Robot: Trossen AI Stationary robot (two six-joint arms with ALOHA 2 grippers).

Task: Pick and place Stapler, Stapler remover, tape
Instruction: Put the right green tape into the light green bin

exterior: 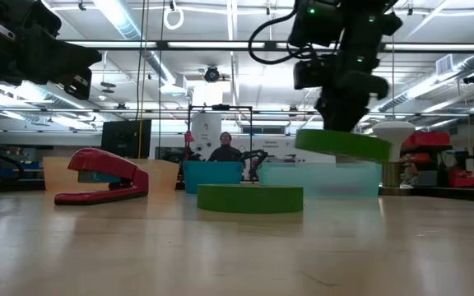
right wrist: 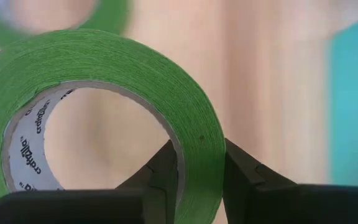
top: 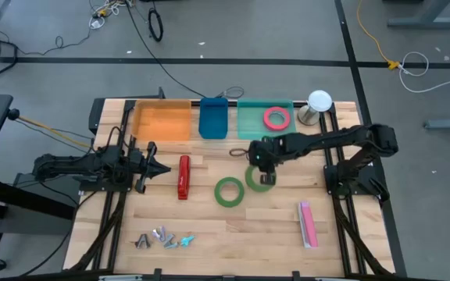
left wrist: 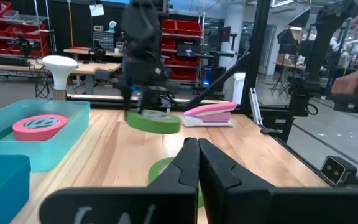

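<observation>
Tape is what is moving at this moment: the right tool (top: 266, 173) is clamped on the wall of a green tape roll (top: 259, 178), one finger inside the ring and one outside, and from table height the roll hangs tilted clear of the worktop (top: 233, 234). A red-pink roll (top: 276, 118) already lies in the teal tray (top: 248, 125) at the far edge, so I judge one of the three rolls done. The second green roll (top: 229, 191) lies flat on the wood just beside the lifted one. The blue tray (top: 213, 119) and the orange tray (top: 161, 121) look empty from above. The red stapler (top: 183, 177) stands on the worktop near the left tool (top: 161, 169), whose fingers are pressed together with nothing between them; that arm waits at the left side. A pink stapler (top: 308, 224) lies near the right front, and a small cluster of staple removers (top: 165, 238) sits at the left front, none of them touched. By my reckoning most of the sorting is left: two green rolls, both staplers and the removers.
</observation>
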